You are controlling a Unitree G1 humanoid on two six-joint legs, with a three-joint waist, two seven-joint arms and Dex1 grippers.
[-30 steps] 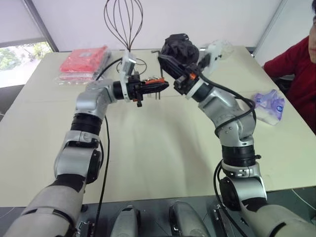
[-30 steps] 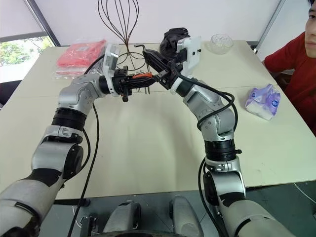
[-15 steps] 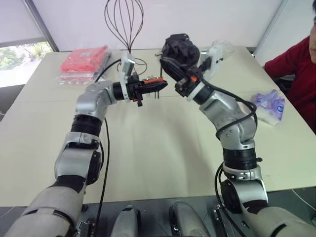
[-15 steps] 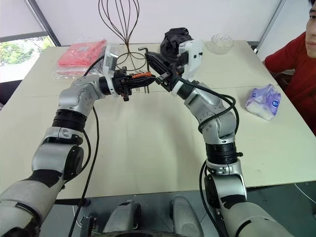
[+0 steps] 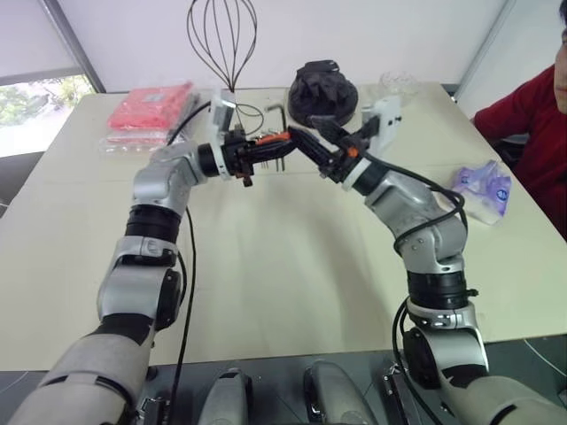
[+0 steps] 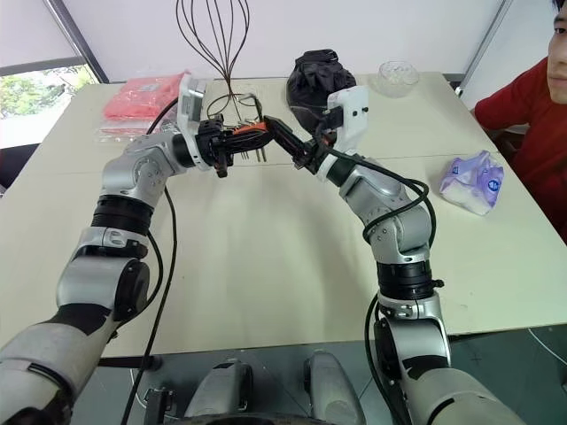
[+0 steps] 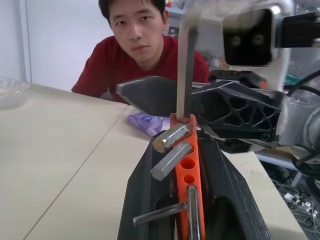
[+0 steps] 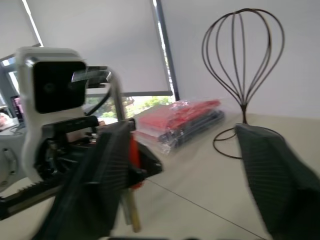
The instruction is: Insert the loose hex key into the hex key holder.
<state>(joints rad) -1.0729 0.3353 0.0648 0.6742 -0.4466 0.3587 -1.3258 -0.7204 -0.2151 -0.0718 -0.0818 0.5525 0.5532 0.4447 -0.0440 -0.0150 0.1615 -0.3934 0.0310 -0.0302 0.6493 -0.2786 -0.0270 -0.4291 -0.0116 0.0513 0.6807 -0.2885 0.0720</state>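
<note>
The left gripper [image 6: 232, 142] has its fingers [image 7: 150, 200] clamped tight on the hex key holder [image 7: 186, 170], held up in the air over the far middle of the desk [image 6: 266, 266]. The loose hex key [image 7: 185, 65] stands upright in the holder's end hole, at 12 o'clock from the block in the left wrist view. The right gripper [image 8: 190, 175] sits just beside it with its fingers [image 8: 272, 170] spread wide and nothing between them. The main risk, as I judge it, is that the key is only partly seated: with no grip on it, a tilt or jolt of the left hand could let it slide out and drop to the desk. The open right fingers, so close to the key's free end, could also snag it while backing away and lever it out. At 11 o'clock from the holder in the head view a wire stand [image 6: 213, 35] rises, with a red packet [image 6: 146, 96] at 9 o'clock; a falling key could roll among them.
</note>
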